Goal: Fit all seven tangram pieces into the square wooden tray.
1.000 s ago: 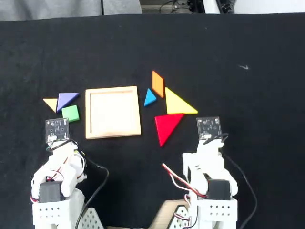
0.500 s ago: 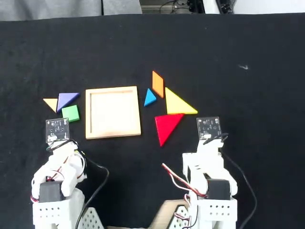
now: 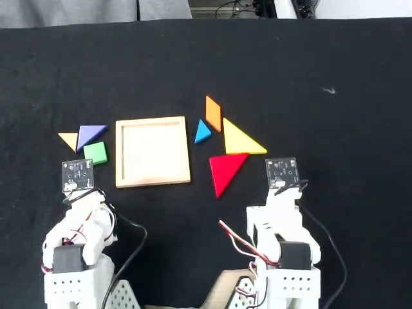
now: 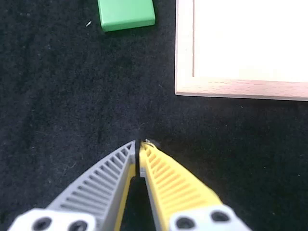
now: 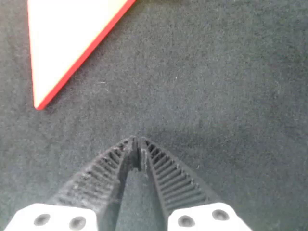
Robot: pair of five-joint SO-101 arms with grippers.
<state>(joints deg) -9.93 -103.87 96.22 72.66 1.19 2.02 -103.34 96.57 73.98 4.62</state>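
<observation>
Both arms sit at the near edge of the black cloth [image 3: 335,58] with nothing in hand. The left gripper [image 4: 139,144] is pinched fully together, grey and yellow fingers tip to tip, no piece between them. Just ahead of it and off toward the other arm is the tray [image 4: 231,88], its near corner closest to the tips but not touching. Ahead and a bit to the outer side is the green square [image 4: 126,13], beside the tray's edge with a strip of cloth between. Beyond the square are the purple triangle [image 3: 90,134] and the pale yellow triangle [image 3: 67,139], bunched together; can't tell if they actually touch. The right gripper [image 5: 134,140] is squeezed closed on nothing too. Ahead of it, over toward the tray side, is the red triangle [image 5: 67,38], one point aimed back near the tips. Past the red one lies the big yellow triangle [image 3: 239,140], then the blue triangle [image 3: 202,132] and orange parallelogram [image 3: 213,113] close together. All seven pieces lie on the cloth outside the tray.
</observation>
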